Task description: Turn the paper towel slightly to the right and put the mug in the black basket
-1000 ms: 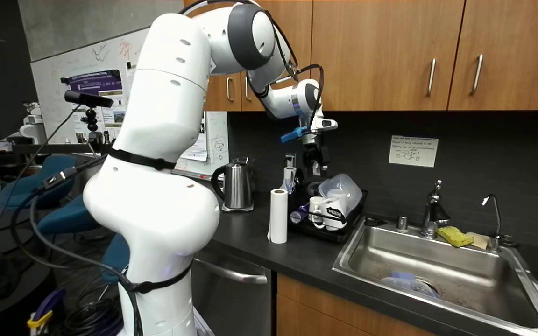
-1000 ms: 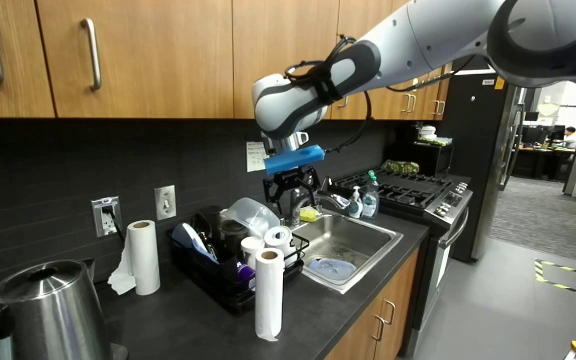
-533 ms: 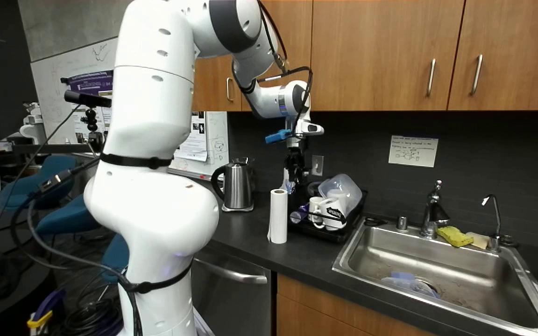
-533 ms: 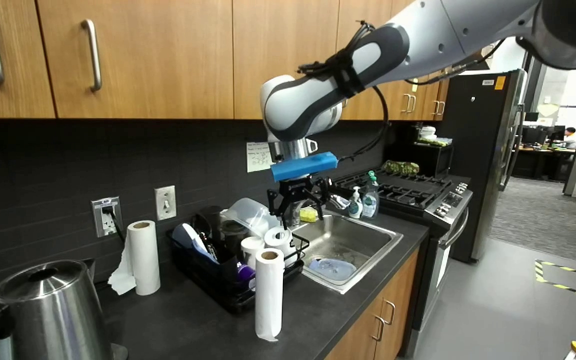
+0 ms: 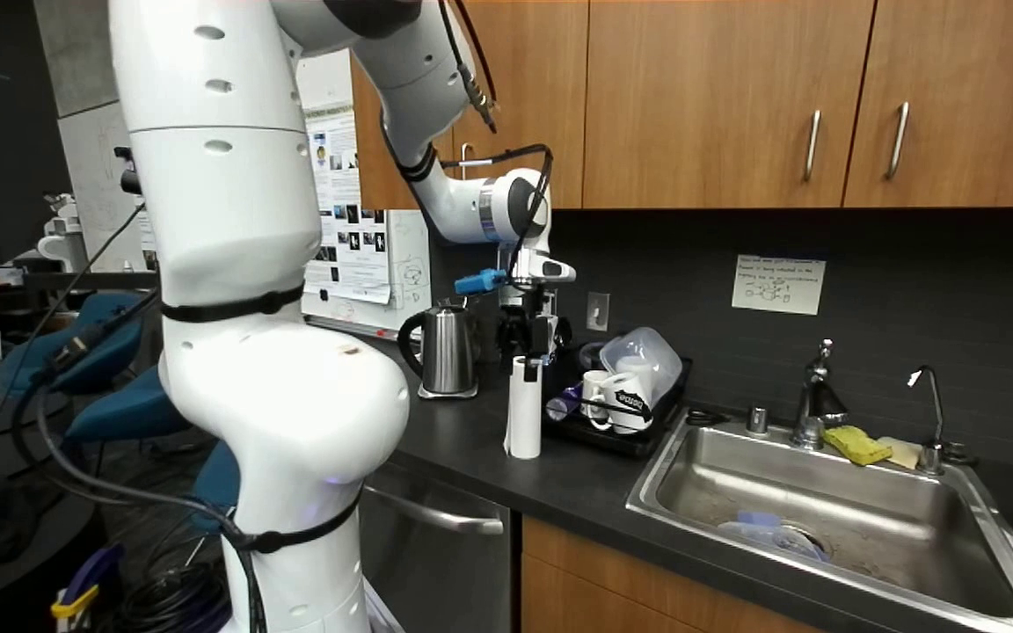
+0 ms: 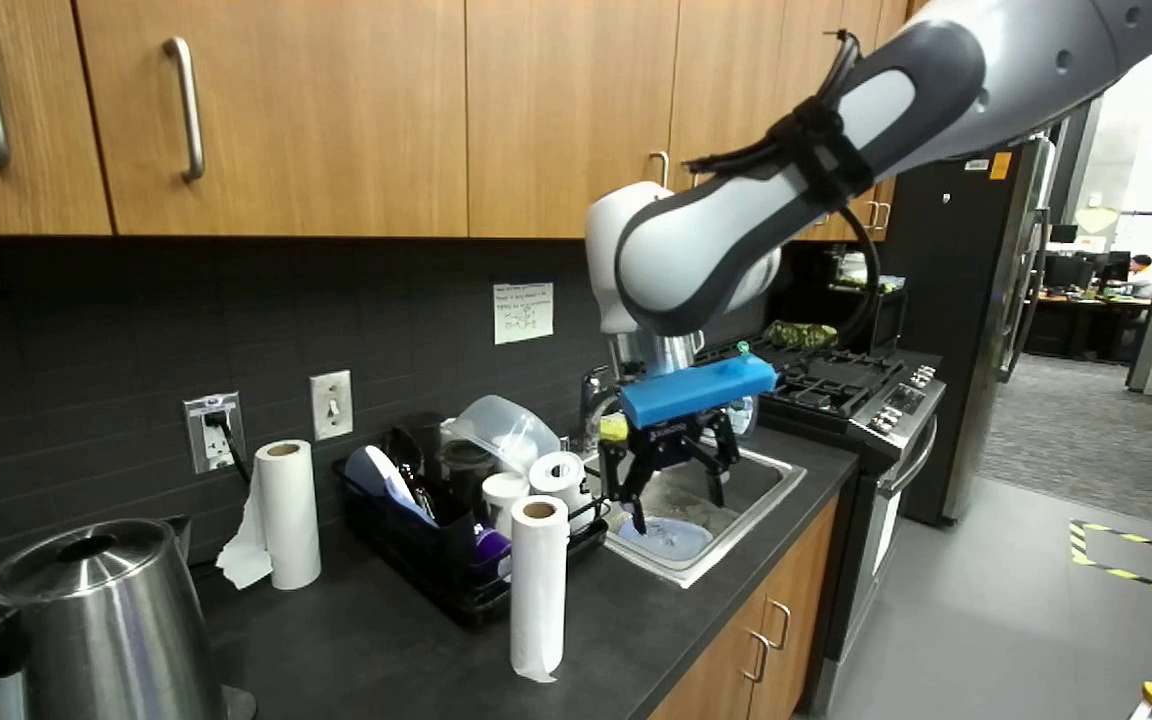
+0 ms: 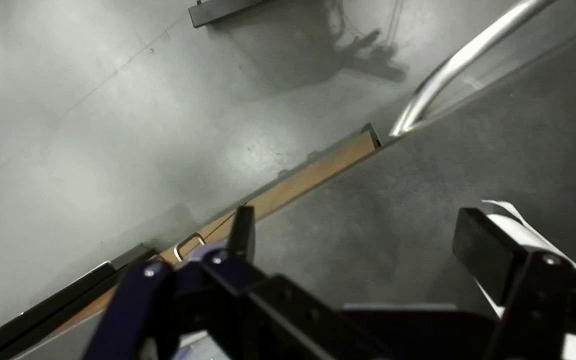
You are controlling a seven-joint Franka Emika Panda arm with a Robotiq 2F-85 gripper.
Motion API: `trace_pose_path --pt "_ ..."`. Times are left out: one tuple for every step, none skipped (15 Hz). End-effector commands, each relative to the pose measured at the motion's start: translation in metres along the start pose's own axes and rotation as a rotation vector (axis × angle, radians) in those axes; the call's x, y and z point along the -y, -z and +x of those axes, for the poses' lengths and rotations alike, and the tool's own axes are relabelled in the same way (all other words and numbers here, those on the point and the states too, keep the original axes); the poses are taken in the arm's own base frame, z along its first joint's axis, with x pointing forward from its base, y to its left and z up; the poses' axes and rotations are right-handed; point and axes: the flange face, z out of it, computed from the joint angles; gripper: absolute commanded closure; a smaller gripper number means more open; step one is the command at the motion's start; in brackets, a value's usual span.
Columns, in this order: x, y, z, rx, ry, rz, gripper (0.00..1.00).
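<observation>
The paper towel roll (image 5: 524, 413) stands upright on the counter in front of the basket; it also shows in an exterior view (image 6: 538, 600). The white mug with black markings (image 5: 630, 404) lies tipped inside the black basket (image 5: 634, 444), beside another white mug. The basket also shows in an exterior view (image 6: 471, 600). My gripper (image 6: 678, 508) is open, with nothing between its fingers, in the air near the counter's front edge. In the wrist view the gripper (image 7: 355, 222) spans bare counter, and the paper towel roll (image 7: 510, 225) is partly hidden behind the right-hand finger.
The basket also holds a clear plastic tub (image 5: 643, 356) and a purple cup (image 5: 564, 403). A steel kettle (image 5: 449, 352) and a second paper roll (image 6: 286, 515) stand on the counter. The steel sink (image 5: 823, 479) lies beside the basket. Cabinets (image 6: 566, 120) hang above.
My open gripper has moved lower and away from the basket toward the counter's front edge. The paper towel roll, mug and basket have not moved.
</observation>
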Motion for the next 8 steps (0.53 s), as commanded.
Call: trace_pose_path --pt "-0.058 -0.036 -0.039 -0.012 0.011 0.013 0.00" --pt "-0.073 -0.048 -0.047 -0.006 0.008 0.014 0.00" --pt "-0.088 -0.061 -0.055 -0.006 0.011 0.018 0.00" --pt "-0.104 -0.074 -0.065 -0.005 0.014 0.018 0.00" --pt "-0.074 -0.061 -0.041 0.027 0.003 -0.008 0.00" --pt "-0.087 -0.072 -0.049 0.030 0.004 -0.005 0.00" --pt "-0.096 -0.078 -0.055 0.028 0.003 -0.002 0.00" --pt "-0.100 -0.080 -0.059 0.023 0.003 0.001 0.00"
